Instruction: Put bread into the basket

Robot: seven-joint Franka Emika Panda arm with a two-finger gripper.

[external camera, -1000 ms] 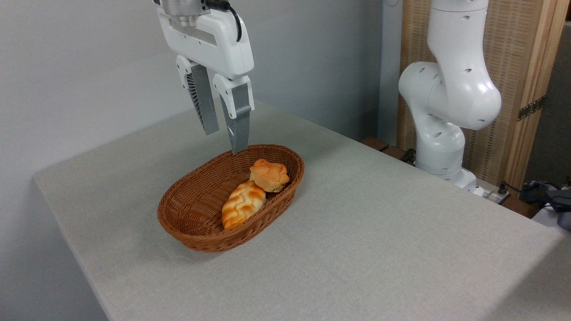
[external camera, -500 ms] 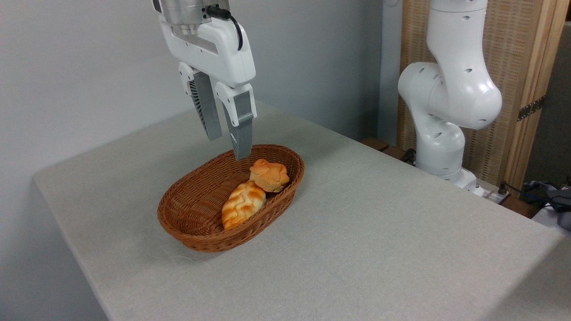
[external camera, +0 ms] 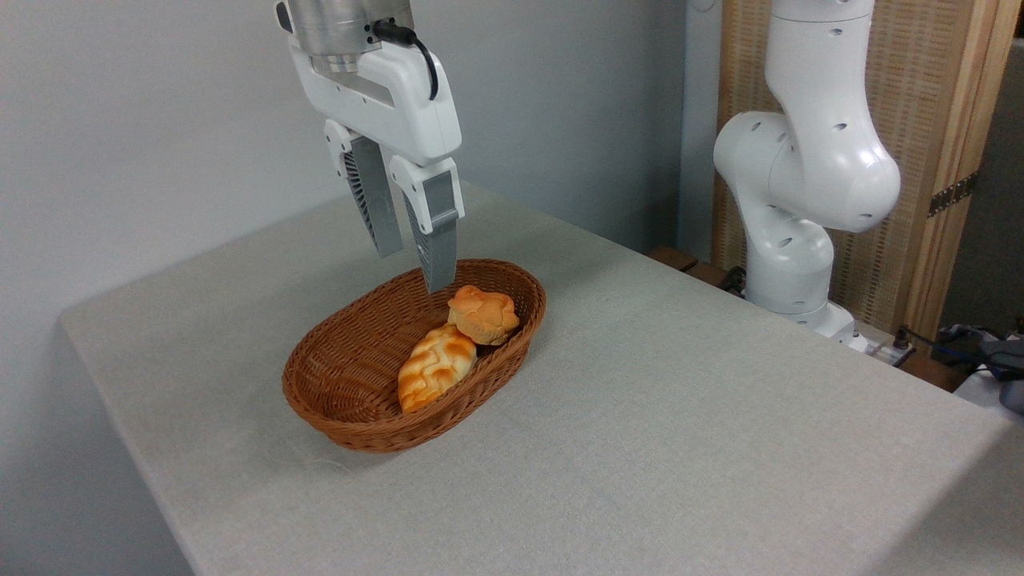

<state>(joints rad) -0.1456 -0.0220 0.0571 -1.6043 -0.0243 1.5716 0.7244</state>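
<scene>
Small round knotted bun (external camera: 483,314), orange-golden with a paler muffin-like base: lies inside the oval brown woven wicker basket (external camera: 344,380), at the basket's upper-right end, base leaning against the sloping wall, near the frame's centre. Just below-left of it, touching or nearly so, an elongated braided loaf with pale stripes (external camera: 436,366), also in the basket. Basket sits on the pale grey cloth-covered table (external camera: 680,416), well in from every edge. White two-finger gripper (external camera: 414,272) hangs in the upper-middle of the frame, above the basket's far rim; grey fingers parted, nothing between them, hand open. Lower fingertip reads just above and left of the bun in the picture; whether it is clear of the rim in depth, cannot tell from this one view. White arm base (external camera: 788,272) stands at the right, beside a wooden slatted panel (external camera: 920,160). Judgement: the bun is settled and not yet held by the fingers; the step in hand looks like the approach to grasp it. To do it well: line up above the bun first, no sideways travel once the fingertips are below the wicker rim, since a lateral sweep could catch the weave and drag the light basket across the cloth. Keep the fingers apart so neither brushes the bun's lumpy top. The bun rests on a slope against the loaf; a nudge could roll it, though likely only deeper into the basket.
</scene>
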